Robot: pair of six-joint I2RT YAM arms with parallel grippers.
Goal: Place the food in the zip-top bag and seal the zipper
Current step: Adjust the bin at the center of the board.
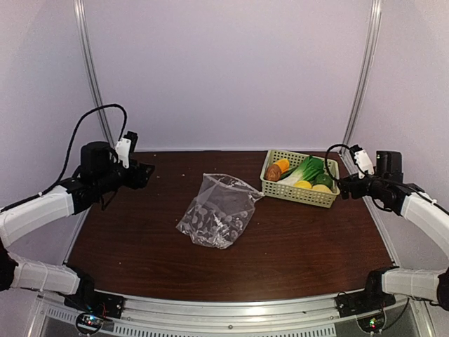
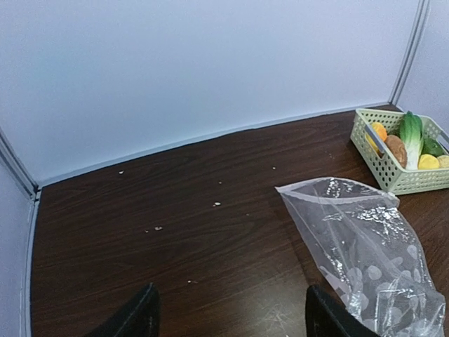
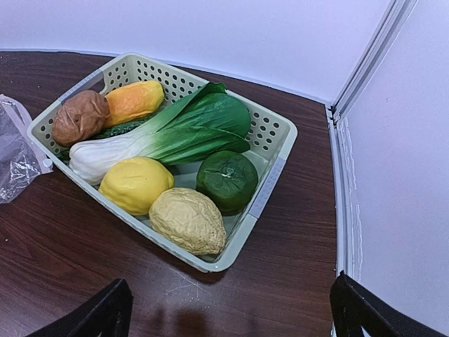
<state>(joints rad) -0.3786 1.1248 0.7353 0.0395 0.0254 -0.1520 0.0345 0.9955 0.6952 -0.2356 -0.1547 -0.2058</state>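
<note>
The clear zip-top bag [image 1: 217, 209] lies flat and empty mid-table; it also shows in the left wrist view [image 2: 365, 246]. Its zipper edge [image 2: 326, 184] faces the back wall. The food sits in a pale green basket [image 1: 327, 196]: bok choy [image 3: 168, 133], a yellow lemon [image 3: 135, 184], a pale wrinkled lemon [image 3: 188, 220], a green pepper [image 3: 226, 180], an orange piece [image 3: 133, 101], a brown round one [image 3: 80, 117], and a cucumber [image 3: 116, 129] mostly hidden. My left gripper [image 1: 145, 173] is open and empty, left of the bag. My right gripper [image 1: 344, 187] is open and empty, just right of the basket.
White crumbs [image 2: 217, 204] dot the dark wood table [image 1: 295, 246]. A metal frame post [image 3: 365, 67] and pale walls close in the back and right side. The basket rim [image 3: 263, 203] stands near the table's right edge.
</note>
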